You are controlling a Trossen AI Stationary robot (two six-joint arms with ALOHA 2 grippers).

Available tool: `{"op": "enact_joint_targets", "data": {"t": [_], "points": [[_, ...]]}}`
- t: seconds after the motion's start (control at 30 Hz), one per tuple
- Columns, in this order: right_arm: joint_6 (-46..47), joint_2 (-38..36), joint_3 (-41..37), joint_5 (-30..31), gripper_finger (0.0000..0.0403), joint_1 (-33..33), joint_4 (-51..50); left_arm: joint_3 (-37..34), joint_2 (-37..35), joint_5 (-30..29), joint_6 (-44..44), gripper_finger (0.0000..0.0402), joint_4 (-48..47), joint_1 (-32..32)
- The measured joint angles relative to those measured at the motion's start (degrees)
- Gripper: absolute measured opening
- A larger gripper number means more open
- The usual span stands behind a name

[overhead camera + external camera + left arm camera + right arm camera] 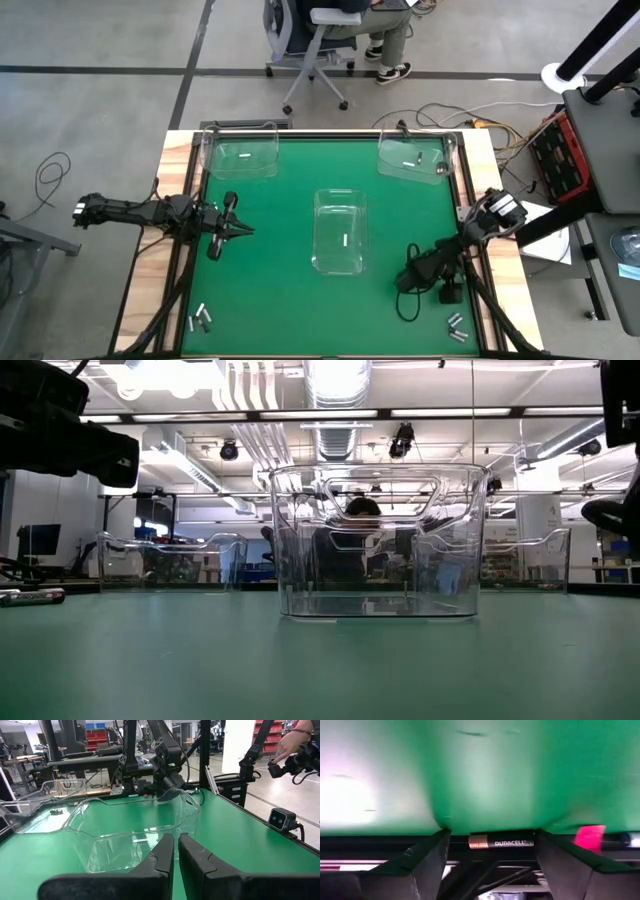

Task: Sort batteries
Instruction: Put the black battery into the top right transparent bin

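Green felt table (280, 290), three clear bins (339, 232). Right gripper (490, 851) low near the table's right edge, jaws spread wide either side of one battery (501, 842) lying crosswise between them, not yet clamped. Remaining batteries (200, 319) lie loose at both near corners. Left gripper (238, 231) waits left of the centre bin, fingers nearly together, holding nothing. Judgement: close squarely on the cell's middle, then lift straight, since a round cell may roll.

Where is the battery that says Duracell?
The Duracell battery lies between the open fingers of the right pincer, at the mat's edge. From above, that pincer is near the table's right front corner.
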Motion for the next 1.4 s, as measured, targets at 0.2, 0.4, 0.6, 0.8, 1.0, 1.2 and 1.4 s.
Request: {"op": "enact_joint_targets", "data": {"t": [0.2, 0.4, 0.6, 0.8, 1.0, 1.2, 1.4], "points": [[1.9, 0.0, 4.68, -0.01, 0.0275, 0.0, 0.14, 0.0, 0.0, 0.0, -0.01, 0.0007, -0.02, 0.0], [6.09, -0.04, 8.56, 0.24, 0.0267, -0.02, 0.01, 0.0, 0.0, 0.0, 0.0, 0.0007, 0.0, 0.0], [12.65, -0.07, 8.71, 0.47, 0.027, -0.02, -1.24, 0.0, 0.0, 0.0, 0.0, 0.0007, 0.0, 0.0], [16.46, -0.07, 7.36, 0.42, 0.0266, -0.02, -1.53, 0.0, 0.0, 0.0, 0.0, 0.0007, 0.0, 0.0], [18.86, -0.07, 6.31, -0.79, 0.0239, 0.09, 1.42, 0.0, 0.0, 0.0, 0.0, 0.0007, 0.0, 0.0], [23.17, -0.26, 4.85, -3.86, 0.0204, 0.98, 5.27, 0.0, 0.0, 0.0, -0.01, 0.0007, 0.0, 0.0], [23.73, -0.24, 3.78, -6.34, 0.0158, 1.44, 6.59, 0.0, 0.0, 0.0, -0.01, 0.0007, 0.02, 0.0]]}}
